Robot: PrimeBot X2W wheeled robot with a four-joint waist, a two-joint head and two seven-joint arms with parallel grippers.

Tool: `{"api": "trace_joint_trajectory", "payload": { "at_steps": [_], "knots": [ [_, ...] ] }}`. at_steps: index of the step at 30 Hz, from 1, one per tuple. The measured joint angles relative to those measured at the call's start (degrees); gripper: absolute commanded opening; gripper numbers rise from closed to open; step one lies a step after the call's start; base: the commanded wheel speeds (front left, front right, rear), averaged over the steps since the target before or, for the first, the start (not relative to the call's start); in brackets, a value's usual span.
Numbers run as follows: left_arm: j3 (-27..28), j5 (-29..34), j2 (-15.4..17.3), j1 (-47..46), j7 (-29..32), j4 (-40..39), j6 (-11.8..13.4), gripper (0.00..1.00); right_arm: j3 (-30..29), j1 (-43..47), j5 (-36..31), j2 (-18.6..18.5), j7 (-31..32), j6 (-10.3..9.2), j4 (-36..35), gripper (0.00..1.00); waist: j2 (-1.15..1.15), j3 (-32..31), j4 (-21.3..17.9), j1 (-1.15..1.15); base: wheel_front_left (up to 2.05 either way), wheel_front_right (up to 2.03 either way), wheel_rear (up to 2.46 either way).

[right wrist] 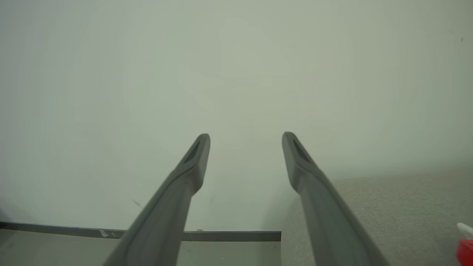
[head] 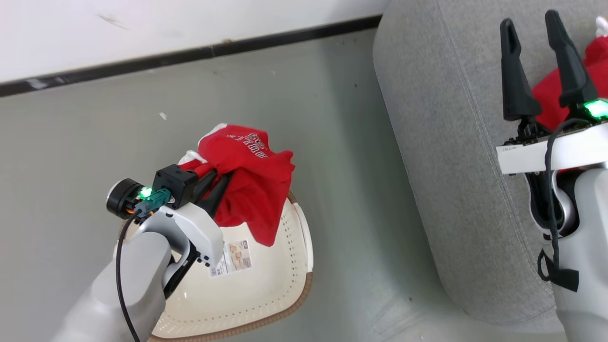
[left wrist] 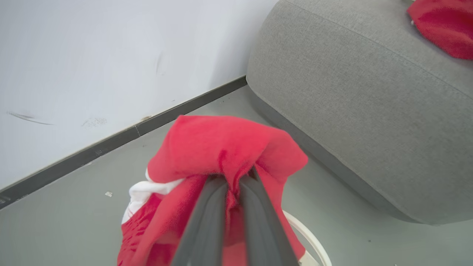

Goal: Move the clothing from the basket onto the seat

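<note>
The left gripper (head: 223,183) is clamped almost closed on a bunched fold of the red shirt (head: 251,190). It holds the shirt above the far rim of the basket (head: 266,294), likely so the hanging cloth clears the wall before being carried over the floor (head: 342,166) to the sofa (head: 441,142). The right gripper (head: 529,18) is spread wide and empty over the sofa's seat, beside another red garment (head: 597,66) lying there, probably parked out of the way.
</note>
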Motion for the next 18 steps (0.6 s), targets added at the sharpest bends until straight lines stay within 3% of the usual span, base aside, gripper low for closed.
{"api": "trace_joint_trajectory", "payload": {
  "at_steps": [18],
  "knots": [
    [2.94, -2.03, -0.65, 2.93, -0.04, -9.01, 0.00, 0.00, 4.10, 6.73, 1.49, -1.16, 0.00, 0.00, 3.87, 1.00, 0.00, -9.33, 4.48, 0.00, 0.00, 0.00, 0.00]
  ]
}}
